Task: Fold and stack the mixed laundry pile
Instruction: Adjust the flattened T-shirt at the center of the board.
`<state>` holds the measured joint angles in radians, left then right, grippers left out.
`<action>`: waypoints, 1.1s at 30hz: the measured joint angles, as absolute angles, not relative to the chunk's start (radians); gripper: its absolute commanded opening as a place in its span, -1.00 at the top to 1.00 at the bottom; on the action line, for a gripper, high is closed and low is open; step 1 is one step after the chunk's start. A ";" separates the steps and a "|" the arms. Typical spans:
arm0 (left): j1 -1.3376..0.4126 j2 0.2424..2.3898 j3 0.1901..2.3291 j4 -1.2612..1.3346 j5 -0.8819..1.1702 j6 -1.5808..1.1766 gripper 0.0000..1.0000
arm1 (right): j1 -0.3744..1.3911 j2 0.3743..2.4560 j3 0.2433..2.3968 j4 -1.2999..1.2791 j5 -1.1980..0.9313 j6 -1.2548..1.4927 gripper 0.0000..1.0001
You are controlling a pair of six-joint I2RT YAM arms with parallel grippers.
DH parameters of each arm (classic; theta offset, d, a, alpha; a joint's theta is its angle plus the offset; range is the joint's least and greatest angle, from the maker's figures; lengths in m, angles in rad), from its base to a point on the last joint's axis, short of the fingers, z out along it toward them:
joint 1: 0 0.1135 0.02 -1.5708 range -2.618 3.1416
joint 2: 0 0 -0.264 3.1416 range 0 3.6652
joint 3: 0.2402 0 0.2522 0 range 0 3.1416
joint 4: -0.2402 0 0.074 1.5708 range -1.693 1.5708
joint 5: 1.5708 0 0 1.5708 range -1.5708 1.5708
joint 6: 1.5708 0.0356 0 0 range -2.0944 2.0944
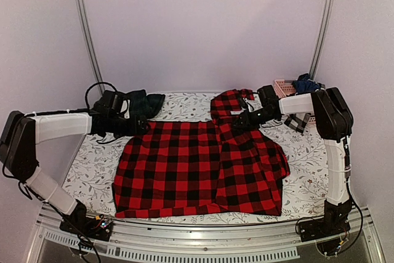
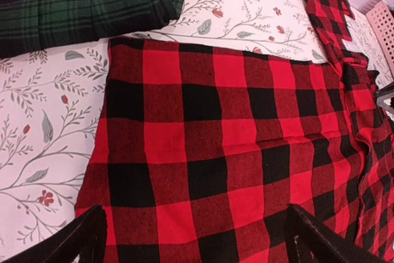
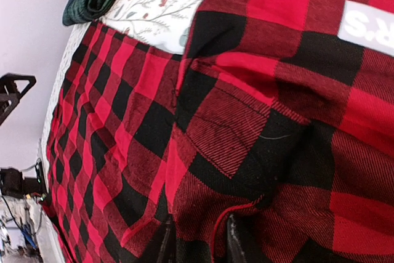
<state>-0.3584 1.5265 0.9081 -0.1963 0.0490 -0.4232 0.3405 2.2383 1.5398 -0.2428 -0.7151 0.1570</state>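
The red-and-black checked flannel shirt (image 1: pixel 184 164) lies spread flat across the middle of the table, its right half folded over and its collar end bunched at the back. My left gripper (image 1: pixel 138 126) hovers open over the shirt's (image 2: pixel 234 140) back left corner, its fingers wide apart and nothing between them (image 2: pixel 197 241). My right gripper (image 1: pixel 241 121) is closing on a raised fold of the shirt (image 3: pixel 246 121) near the collar, with cloth between its fingers (image 3: pixel 165 244). The dark green tartan piece (image 1: pixel 144 103) lies folded behind the left gripper.
A pink slatted basket (image 1: pixel 284 87) with dark navy clothes (image 1: pixel 306 82) in it stands at the back right. A grey checked cloth (image 1: pixel 298 122) lies under the right arm. The white leaf-patterned table cloth (image 1: pixel 92 170) shows around the shirt.
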 measured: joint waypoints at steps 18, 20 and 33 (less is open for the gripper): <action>-0.653 1.041 0.619 -0.540 0.015 -0.835 -0.99 | 0.339 2.001 1.409 -0.170 -0.686 0.178 1.00; -0.712 0.990 0.582 -0.584 0.013 -0.924 -0.99 | 0.339 1.982 1.388 -0.138 -0.691 0.192 1.00; -0.484 1.198 0.725 -0.561 -0.066 -0.860 -0.99 | 0.330 1.929 1.252 -0.087 -0.801 0.227 1.00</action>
